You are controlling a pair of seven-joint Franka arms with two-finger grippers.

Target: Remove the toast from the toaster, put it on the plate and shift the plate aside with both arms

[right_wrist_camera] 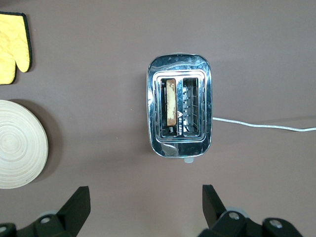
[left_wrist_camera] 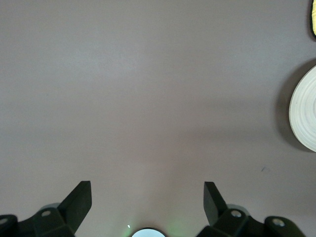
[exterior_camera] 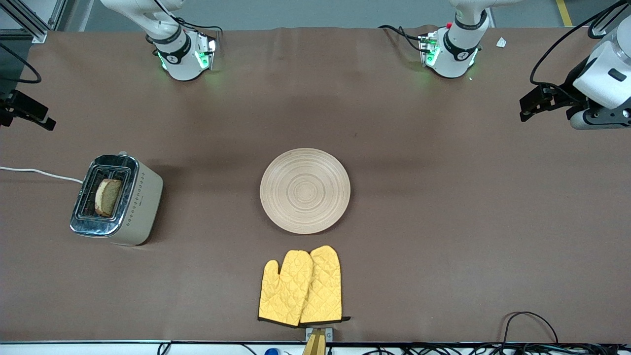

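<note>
The mitts point(exterior_camera: 301, 287), a yellow quilted pair, lie overlapping at the table point(exterior_camera: 443, 236) edge nearest the front camera. Just farther from that camera, and not touching them, the plate point(exterior_camera: 305, 191) sits bare at the table's middle. The toast point(exterior_camera: 107, 197) stands upright in one slot of the toaster point(exterior_camera: 117, 199), which rests toward my right arm's end of the table, well apart from the plate; a white cord point(exterior_camera: 39, 173) runs from the toaster toward the table's edge. My right gripper point(right_wrist_camera: 145, 200) hangs over the toaster with its fingers spread wide and nothing between them; its wrist view looks straight down on the slots, the toast in one and the other empty. My left gripper point(left_wrist_camera: 148, 197) hangs over bare table near my left arm's end, fingers likewise spread wide and empty, with the plate's rim showing at the edge of its wrist view.
</note>
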